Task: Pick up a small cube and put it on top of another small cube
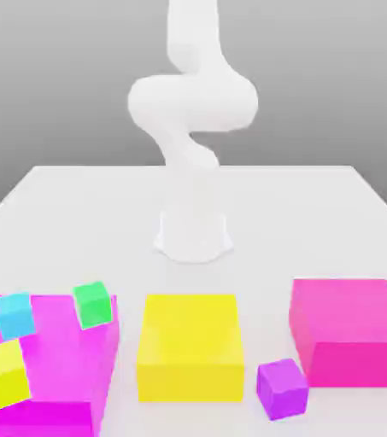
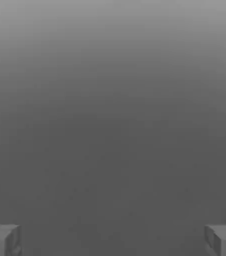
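The small purple cube (image 1: 281, 388) rests on the white table near the front, between the big yellow block and the magenta block on the exterior view's right. The small green cube (image 1: 93, 305) sits on top of the large magenta block (image 1: 47, 367) at the exterior view's left. The white arm (image 1: 190, 111) rises from its base at the table's middle and goes up out of the picture. In the hand view my gripper (image 2: 113, 240) is open, its two grey fingertips (image 2: 2, 240) far apart with nothing between them, facing plain grey background.
A small cyan cube (image 1: 14, 314) and a slightly larger yellow cube (image 1: 2, 374) share the left magenta block's top with the green cube. A big yellow block (image 1: 190, 346) stands front centre. Another large magenta block (image 1: 350, 329) stands at the right.
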Controlling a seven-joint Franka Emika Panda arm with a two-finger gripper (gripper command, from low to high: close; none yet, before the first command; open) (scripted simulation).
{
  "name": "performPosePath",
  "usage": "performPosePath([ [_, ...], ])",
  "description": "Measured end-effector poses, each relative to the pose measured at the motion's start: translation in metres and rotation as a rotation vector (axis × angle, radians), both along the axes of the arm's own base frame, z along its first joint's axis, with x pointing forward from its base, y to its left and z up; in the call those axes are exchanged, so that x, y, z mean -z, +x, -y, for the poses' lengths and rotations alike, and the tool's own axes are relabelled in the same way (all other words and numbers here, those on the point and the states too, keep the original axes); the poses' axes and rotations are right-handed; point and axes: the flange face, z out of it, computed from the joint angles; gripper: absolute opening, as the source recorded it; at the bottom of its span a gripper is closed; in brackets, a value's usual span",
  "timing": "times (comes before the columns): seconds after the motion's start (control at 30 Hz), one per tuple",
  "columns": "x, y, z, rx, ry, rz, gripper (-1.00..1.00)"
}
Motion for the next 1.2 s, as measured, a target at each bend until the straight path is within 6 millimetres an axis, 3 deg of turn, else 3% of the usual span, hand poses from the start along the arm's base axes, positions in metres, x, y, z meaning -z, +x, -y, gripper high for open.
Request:
performPosePath([
  [0.27, 0.107, 0.067, -0.03, -0.348, -0.213, -0.163, 0.0],
  [0.57, 0.238, 0.102, -0.068, -0.767, -0.411, -0.319, 0.0],
  [0.73, 0.313, 0.104, -0.088, -1.014, -0.502, -0.393, 0.0],
  [0.93, 0.401, 0.089, -0.112, -1.331, -0.594, -0.468, 0.0],
  [1.1, 0.47, 0.068, -0.12, -1.585, -0.646, -0.522, 0.0],
  [1.2, 0.507, 0.065, -0.121, -1.627, -0.652, -0.53, 0.0],
])
